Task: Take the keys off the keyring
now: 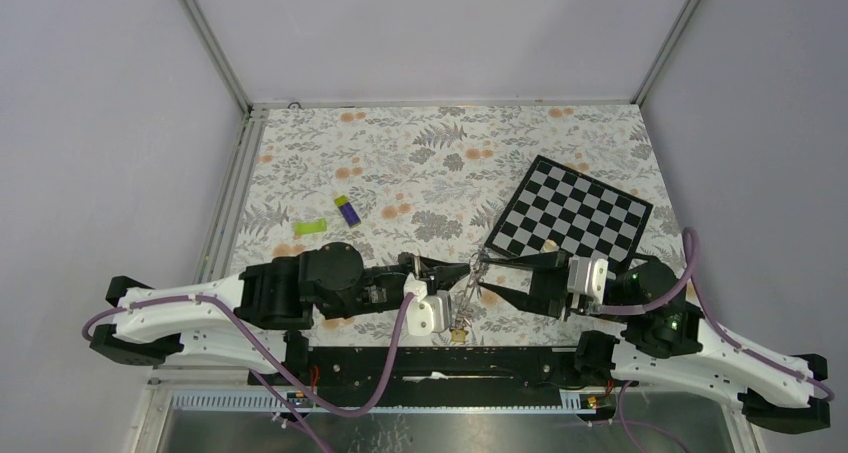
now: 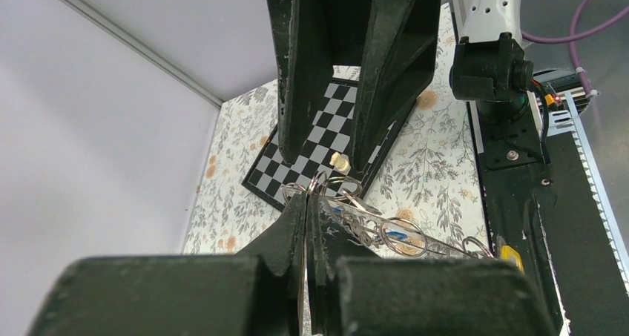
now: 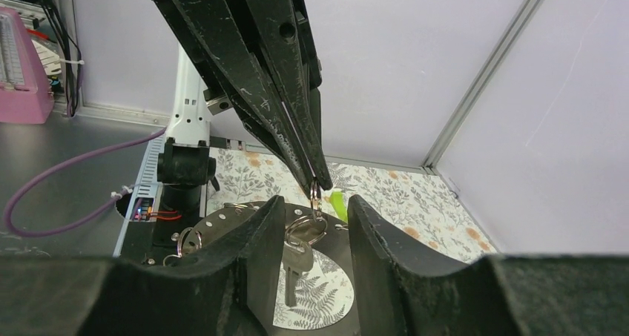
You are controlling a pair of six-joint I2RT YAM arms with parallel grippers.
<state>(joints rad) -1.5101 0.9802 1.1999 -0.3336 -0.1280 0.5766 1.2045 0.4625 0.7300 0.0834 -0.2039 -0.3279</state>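
While L pincer [image 3: 314,182] clamps small ring [image 3: 316,197], R pincer [image 2: 328,159] gapes round hanging key [image 3: 295,265] nr checkerboard [image 1: 575,213].

One keyring [image 3: 222,221], one checkerboard [image 1: 572,213], one green block [image 1: 310,227], one purple block [image 1: 347,209], several bunched keys [image 3: 297,258].

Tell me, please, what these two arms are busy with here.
The left claw is shut on a small ring that a key hangs from, holding it up. The right claw stands open, a finger on either side of that key, not gripping it yet. The big grey keyring is just below them.
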